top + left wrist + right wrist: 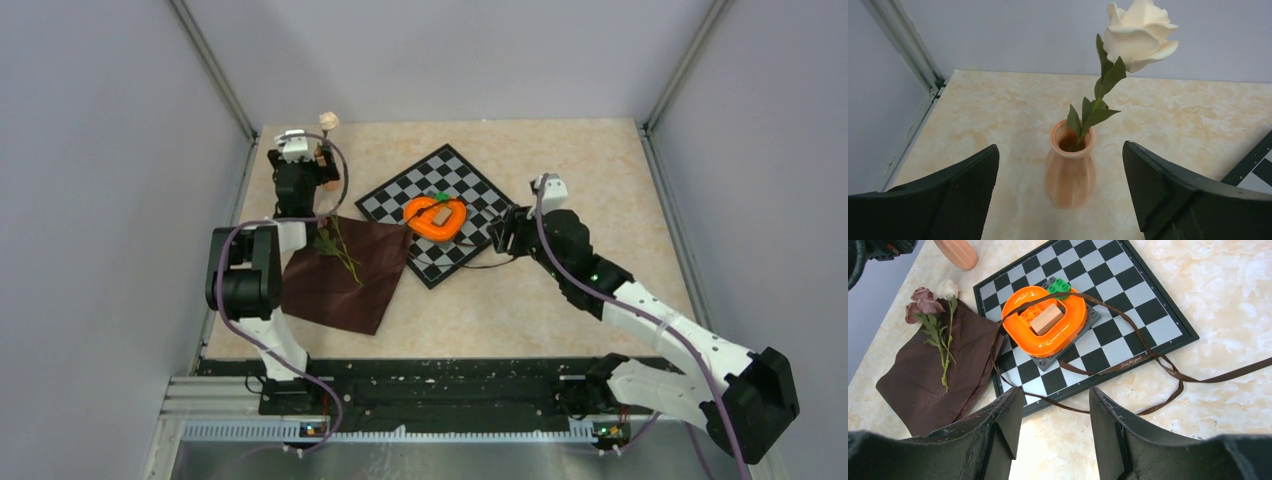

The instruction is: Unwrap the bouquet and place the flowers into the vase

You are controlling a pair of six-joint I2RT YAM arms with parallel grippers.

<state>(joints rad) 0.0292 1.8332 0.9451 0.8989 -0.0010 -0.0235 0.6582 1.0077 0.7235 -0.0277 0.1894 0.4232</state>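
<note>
The terracotta vase (1069,170) stands upright near the table's back left corner with one cream rose (1140,35) in its neck. My left gripper (1059,150) is open, one finger on each side of the vase and clear of it. The bouquet lies unwrapped: its maroon cloth (923,385) is spread flat, and mauve and pale flowers (928,302) lie on it with green stems. The thin dark ribbon (1148,347) trails loose over the board and table. My right gripper (1055,395) hangs open and empty above the board's near edge.
A black-and-white chessboard (480,195) lies in the middle, carrying an orange heart-shaped object (436,217) on a grey plate with a wooden block inside. Metal frame posts and grey walls close in the back left corner (923,70) behind the vase.
</note>
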